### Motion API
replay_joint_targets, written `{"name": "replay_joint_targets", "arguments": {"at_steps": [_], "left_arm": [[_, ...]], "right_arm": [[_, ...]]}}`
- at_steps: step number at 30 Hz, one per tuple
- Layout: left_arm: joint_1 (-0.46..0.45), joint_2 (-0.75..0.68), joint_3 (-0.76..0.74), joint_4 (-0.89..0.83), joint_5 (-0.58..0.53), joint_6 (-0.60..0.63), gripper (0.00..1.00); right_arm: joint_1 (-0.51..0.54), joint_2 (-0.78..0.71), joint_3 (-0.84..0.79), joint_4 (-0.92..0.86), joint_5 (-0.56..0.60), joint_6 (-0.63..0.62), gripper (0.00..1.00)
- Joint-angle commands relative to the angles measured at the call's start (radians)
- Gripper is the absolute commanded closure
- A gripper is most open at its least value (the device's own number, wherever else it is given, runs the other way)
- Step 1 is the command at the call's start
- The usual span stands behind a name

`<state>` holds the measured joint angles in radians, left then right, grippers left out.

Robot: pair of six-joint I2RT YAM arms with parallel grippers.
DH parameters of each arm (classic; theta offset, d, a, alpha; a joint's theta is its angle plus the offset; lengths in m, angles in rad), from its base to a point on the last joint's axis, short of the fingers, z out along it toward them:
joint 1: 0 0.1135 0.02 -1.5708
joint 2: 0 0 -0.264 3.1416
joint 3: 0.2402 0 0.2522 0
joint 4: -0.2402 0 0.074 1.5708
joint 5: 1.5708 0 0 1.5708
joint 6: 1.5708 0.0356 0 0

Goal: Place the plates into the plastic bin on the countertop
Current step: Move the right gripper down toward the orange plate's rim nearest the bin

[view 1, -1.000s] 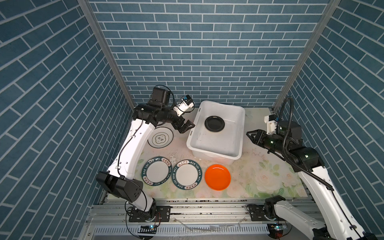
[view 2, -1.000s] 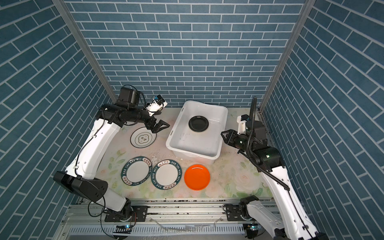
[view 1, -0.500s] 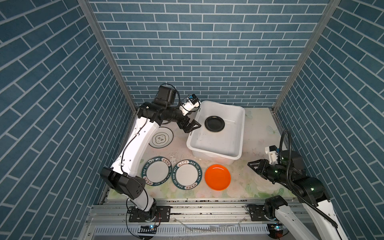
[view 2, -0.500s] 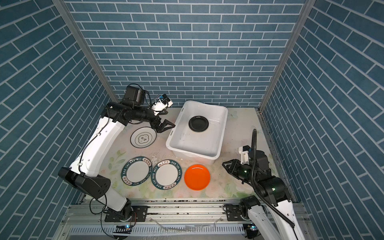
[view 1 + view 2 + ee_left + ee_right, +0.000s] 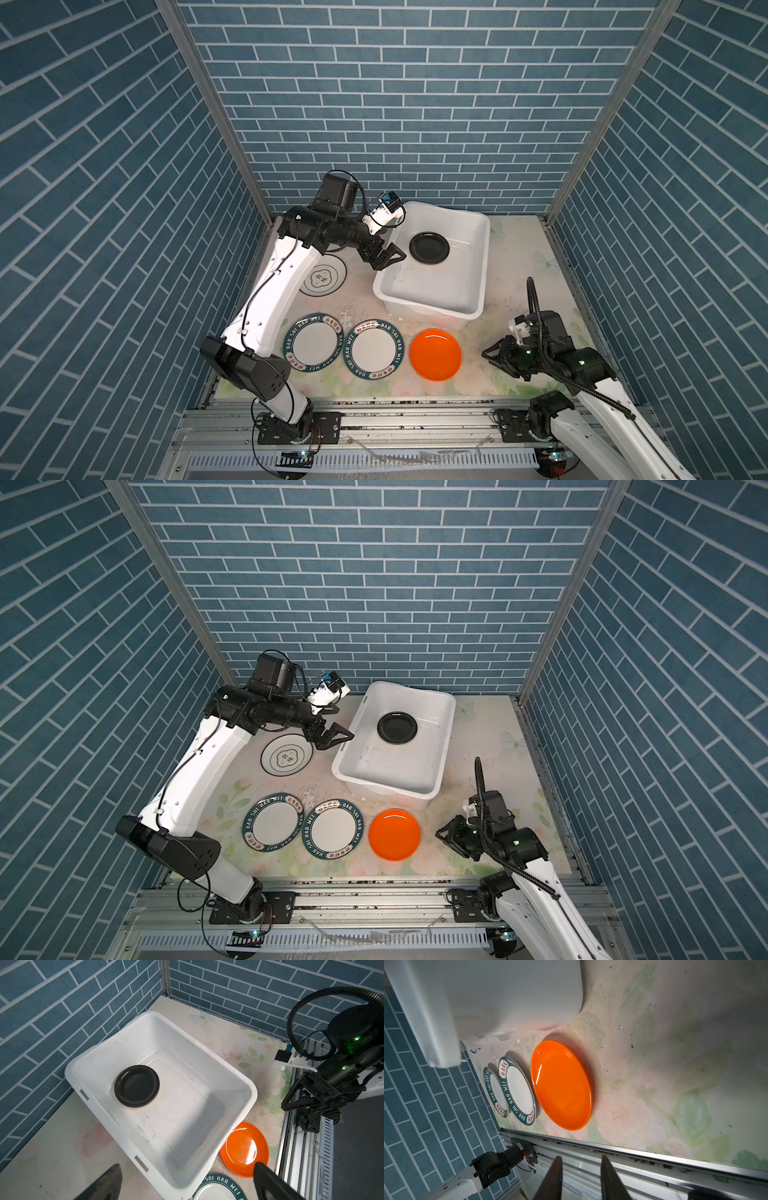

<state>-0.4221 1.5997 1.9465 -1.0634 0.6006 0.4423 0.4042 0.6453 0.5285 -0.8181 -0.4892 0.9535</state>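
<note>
Plates point(image 5: 311, 347) remain outside the bin point(image 5: 432, 318), so we judge the orange plate point(image 5: 435, 354) beside it comes next: our empty, part-open right gripper point(image 5: 492, 360) must pinch its rim, while our left gripper point(image 5: 392, 261) gapes empty.

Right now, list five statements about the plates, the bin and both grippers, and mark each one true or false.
1. The black plate lies inside the plastic bin. True.
2. The orange plate is in the bin. False: it lies on the countertop, in front of the bin.
3. The left gripper holds a plate. False: it is open and empty, near the bin's rim.
4. The black-rimmed plate lies on the countertop, outside the bin. True.
5. The right gripper is open and empty, beside the orange plate. True.
</note>
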Motion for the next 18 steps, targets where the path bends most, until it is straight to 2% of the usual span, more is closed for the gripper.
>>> {"name": "replay_joint_targets", "arguments": {"at_steps": [1, 13, 18], "left_arm": [[-0.015, -0.033, -0.019, 0.012, -0.010, -0.026, 0.00], [-0.032, -0.054, -0.034, 0.013, -0.030, -0.022, 0.00], [-0.032, -0.063, -0.043, 0.014, -0.033, -0.017, 0.00]], "right_arm": [[0.046, 0.044, -0.015, 0.106, 0.028, 0.041, 0.67], [0.233, 0.168, -0.122, 0.346, 0.187, 0.091, 0.67], [0.263, 0.222, -0.136, 0.417, 0.196, 0.109, 0.67]]}}
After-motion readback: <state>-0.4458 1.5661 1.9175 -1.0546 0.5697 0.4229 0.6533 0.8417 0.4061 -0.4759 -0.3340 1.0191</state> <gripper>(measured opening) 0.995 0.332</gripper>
